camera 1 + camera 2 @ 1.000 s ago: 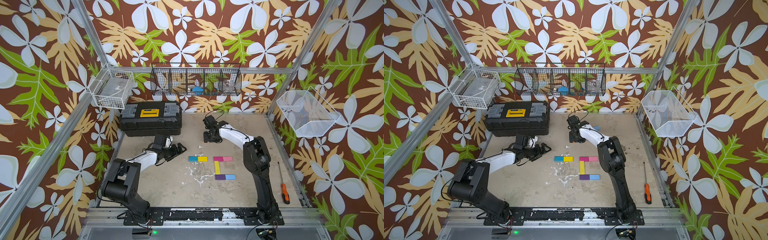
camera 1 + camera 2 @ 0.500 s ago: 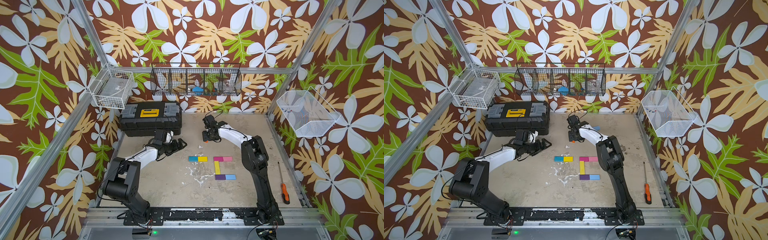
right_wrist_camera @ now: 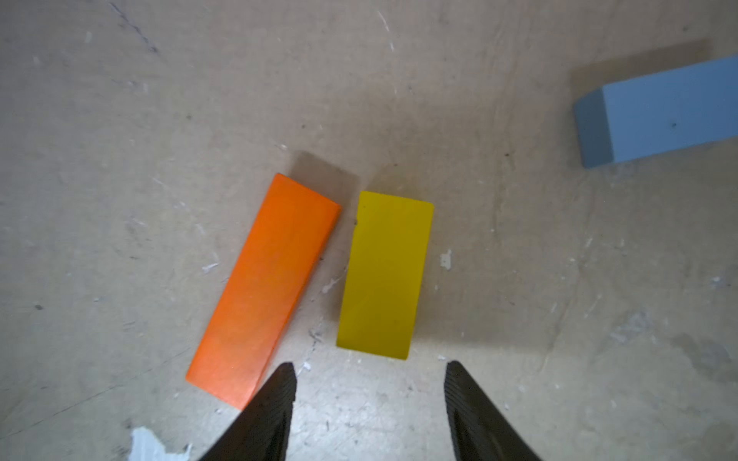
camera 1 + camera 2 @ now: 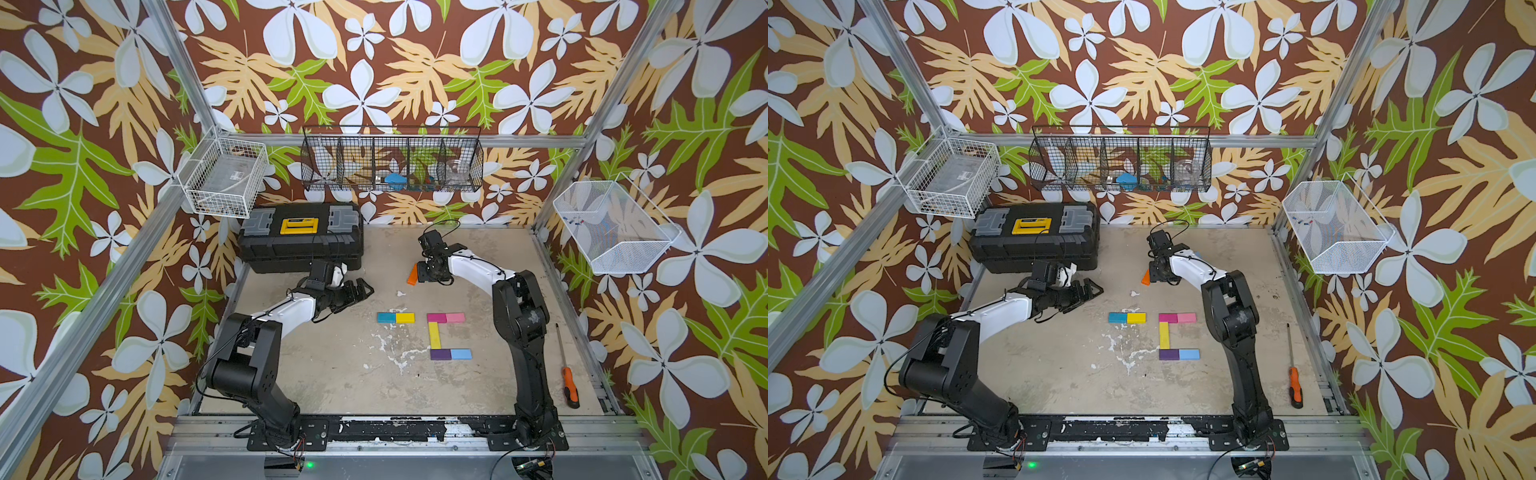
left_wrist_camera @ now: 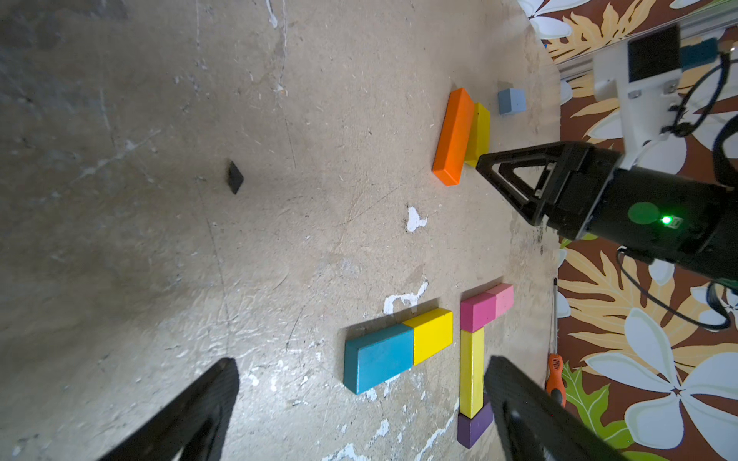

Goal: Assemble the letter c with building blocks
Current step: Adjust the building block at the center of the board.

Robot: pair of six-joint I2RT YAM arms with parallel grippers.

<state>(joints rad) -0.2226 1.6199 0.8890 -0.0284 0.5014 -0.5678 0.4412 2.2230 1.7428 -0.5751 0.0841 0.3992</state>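
Magenta [image 4: 436, 318], pink [image 4: 456, 318], long yellow [image 4: 434, 336], purple [image 4: 440, 354] and light blue [image 4: 461, 354] building blocks lie flat in a C shape. A teal block [image 4: 386, 318] and a yellow block [image 4: 405, 318] lie joined to its left. Farther back, my right gripper [image 3: 369, 375] is open just short of a yellow block [image 3: 385, 275], with an orange block [image 3: 263, 287] beside it and a grey-blue block [image 3: 663, 115] apart. My left gripper [image 4: 361, 291] is wide open and empty near the toolbox, facing the teal block [image 5: 379, 357].
A black toolbox [image 4: 299, 241] stands at the back left, close behind my left arm. An orange-handled screwdriver [image 4: 567, 382] lies along the right edge. Wire baskets [image 4: 390, 164] hang on the walls. A small black chip [image 5: 235, 177] lies on the table.
My left gripper has lifted a little and shifted towards the back. My right gripper has shifted slightly to the right, and the orange block now shows beside it.
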